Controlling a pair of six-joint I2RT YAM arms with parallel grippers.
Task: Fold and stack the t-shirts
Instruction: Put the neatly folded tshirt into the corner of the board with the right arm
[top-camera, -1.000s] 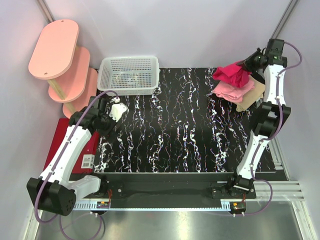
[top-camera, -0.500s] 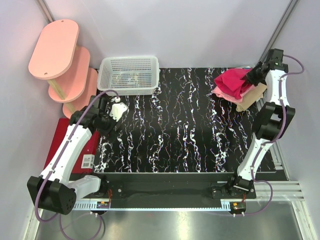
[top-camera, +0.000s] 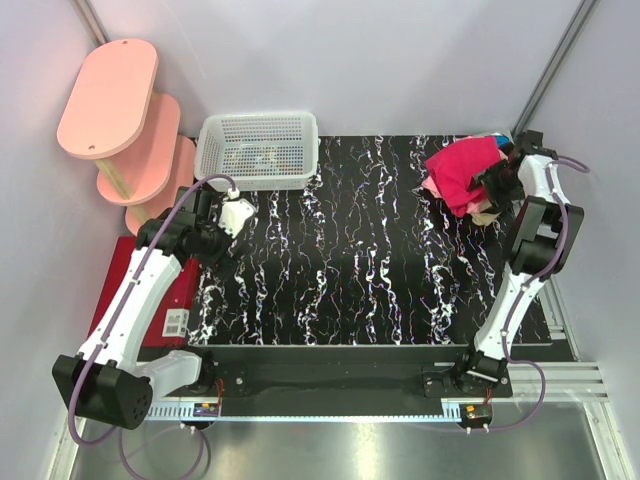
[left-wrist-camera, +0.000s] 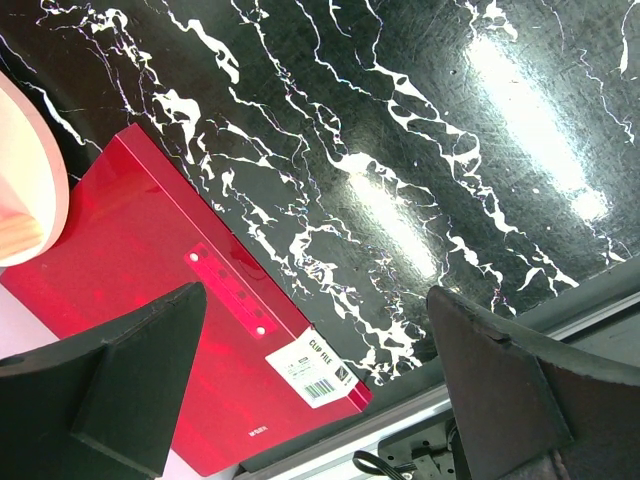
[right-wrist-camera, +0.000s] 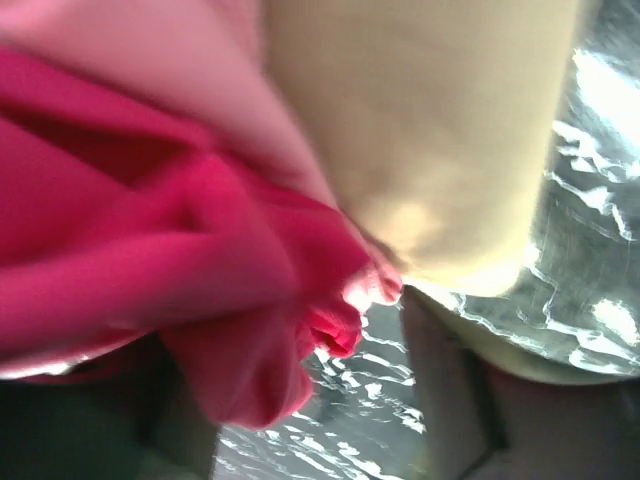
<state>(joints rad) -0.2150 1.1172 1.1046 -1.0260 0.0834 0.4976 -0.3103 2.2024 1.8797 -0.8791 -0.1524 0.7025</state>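
Note:
The magenta-red t-shirt (top-camera: 460, 168) lies bunched on the stack at the table's back right. It covers a folded light pink t-shirt (top-camera: 432, 187) and a tan t-shirt (top-camera: 486, 213). My right gripper (top-camera: 495, 180) is at the stack's right side. In the right wrist view its gripper (right-wrist-camera: 310, 400) has its jaws spread wide. A fold of the magenta t-shirt (right-wrist-camera: 190, 260) hangs loose between them, and the tan t-shirt (right-wrist-camera: 430, 130) sits just above. My left gripper (top-camera: 232, 215) hovers open over the table's left edge, and nothing is held in the gripper (left-wrist-camera: 320, 370).
A white mesh basket (top-camera: 258, 150) stands at the back left. Beside it is a pink tiered shelf (top-camera: 118, 110). A flat red clip file (left-wrist-camera: 140, 290) lies on the black marbled table's (top-camera: 350, 260) left side, under the left arm.
My right gripper has come down and nearer with the magenta t-shirt, set it on the stack and opened its jaws. The left arm has barely shifted.

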